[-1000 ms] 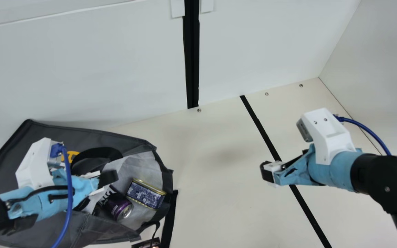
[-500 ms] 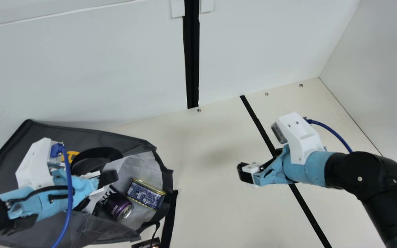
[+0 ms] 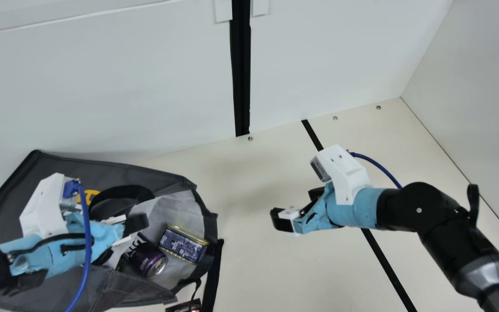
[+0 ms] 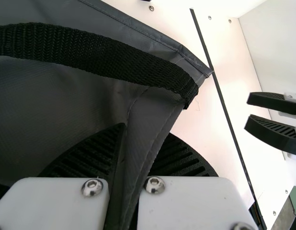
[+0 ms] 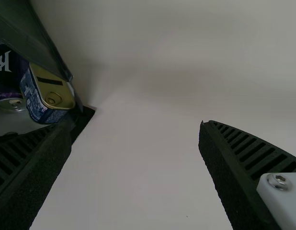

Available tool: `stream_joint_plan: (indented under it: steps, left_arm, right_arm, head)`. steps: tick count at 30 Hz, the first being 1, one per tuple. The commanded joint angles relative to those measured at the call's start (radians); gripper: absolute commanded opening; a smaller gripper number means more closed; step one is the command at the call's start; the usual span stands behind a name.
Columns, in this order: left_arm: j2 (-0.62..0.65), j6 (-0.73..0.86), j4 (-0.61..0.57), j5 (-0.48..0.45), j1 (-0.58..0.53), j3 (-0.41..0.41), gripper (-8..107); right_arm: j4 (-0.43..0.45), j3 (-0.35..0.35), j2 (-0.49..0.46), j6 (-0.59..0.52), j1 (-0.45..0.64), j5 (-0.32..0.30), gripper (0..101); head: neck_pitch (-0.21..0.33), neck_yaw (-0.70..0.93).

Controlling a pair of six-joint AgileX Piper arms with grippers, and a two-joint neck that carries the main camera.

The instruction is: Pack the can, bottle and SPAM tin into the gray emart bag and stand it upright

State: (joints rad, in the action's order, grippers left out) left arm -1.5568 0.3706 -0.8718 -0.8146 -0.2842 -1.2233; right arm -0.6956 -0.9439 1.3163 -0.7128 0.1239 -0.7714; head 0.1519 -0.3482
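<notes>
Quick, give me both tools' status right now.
Left tool: closed on an edge of the gray emart bag.
Right tool: open, holding nothing.

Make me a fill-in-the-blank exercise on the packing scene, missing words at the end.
The gray bag has its edge pinched by the ____ claw. The can inside it is mostly ____. The SPAM tin has a ____ label. The other claw is not shut but ____.

Missing words: left; purple; blue; open.
</notes>
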Motion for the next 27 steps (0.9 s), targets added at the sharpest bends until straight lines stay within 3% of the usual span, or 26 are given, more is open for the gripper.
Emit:
stream_joint_plan:
  steps: [1,27]
  left_arm:
    - [0.000,0.000,0.000,0.000,0.000,0.000,-8]
    - [0.000,0.000,0.000,0.000,0.000,0.000,-8]
  right_arm:
    - [-0.029,-0.002,0.020,-0.020,-0.012,0.003,95]
    - [-0.285,-0.081,0.305,-0.215,-0.175,0.059,95]
  head:
    - [0.023,-0.001]
    - [0.023,-0.001]
